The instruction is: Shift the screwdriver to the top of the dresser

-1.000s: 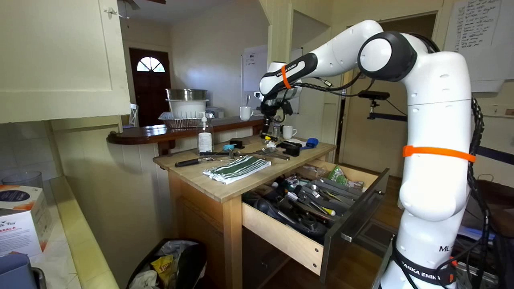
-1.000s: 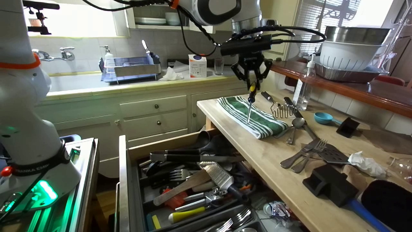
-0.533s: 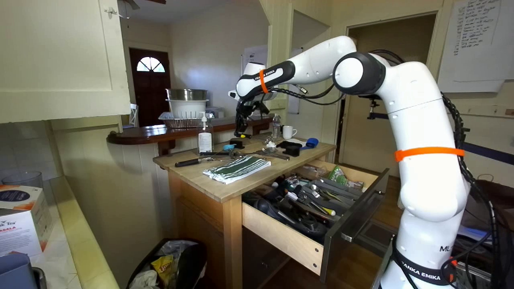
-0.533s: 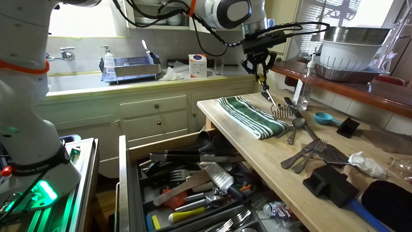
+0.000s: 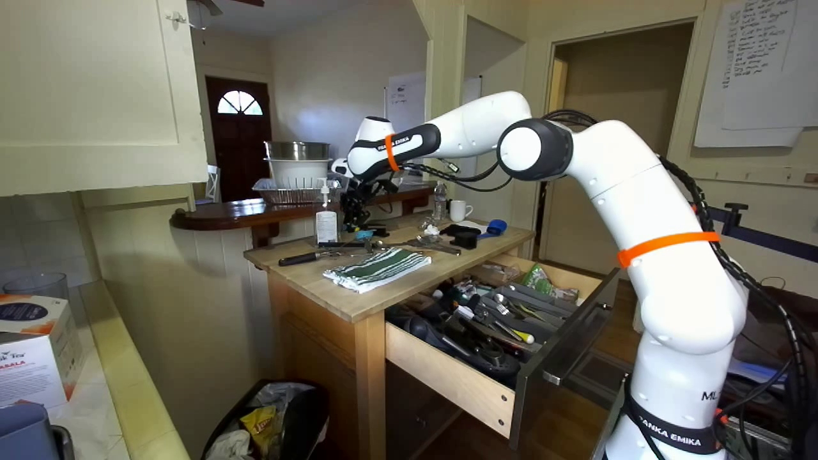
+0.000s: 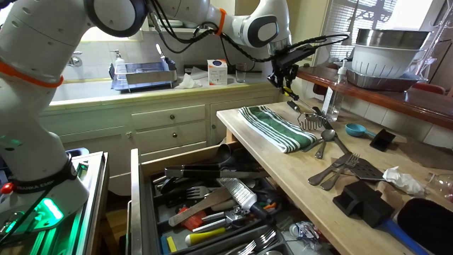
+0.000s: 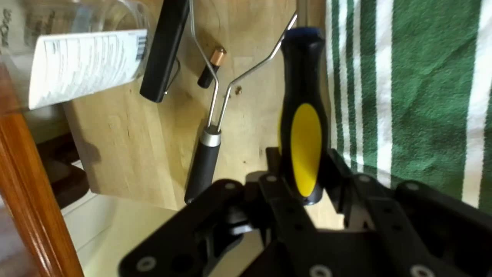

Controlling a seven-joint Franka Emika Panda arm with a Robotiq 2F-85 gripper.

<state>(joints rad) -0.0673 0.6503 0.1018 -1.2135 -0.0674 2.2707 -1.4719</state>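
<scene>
Screwdriver [image 7: 305, 111], metal-shafted, black-and-yellow-handled, pointing to wrist-view 12 o'clock, is clamped in my black jointed gripper [image 7: 303, 165] above the tan, flat-topped wooden dresser [image 6: 293, 163]; carrying looks done, lowering and release remain.

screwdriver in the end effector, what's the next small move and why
Probably lower the end effector slightly, jaws shut: it grips the screwdriver by the handle, raised above the dresser top in an exterior view, and the wrist view shows bare wood between that handle and the masher.
</scene>
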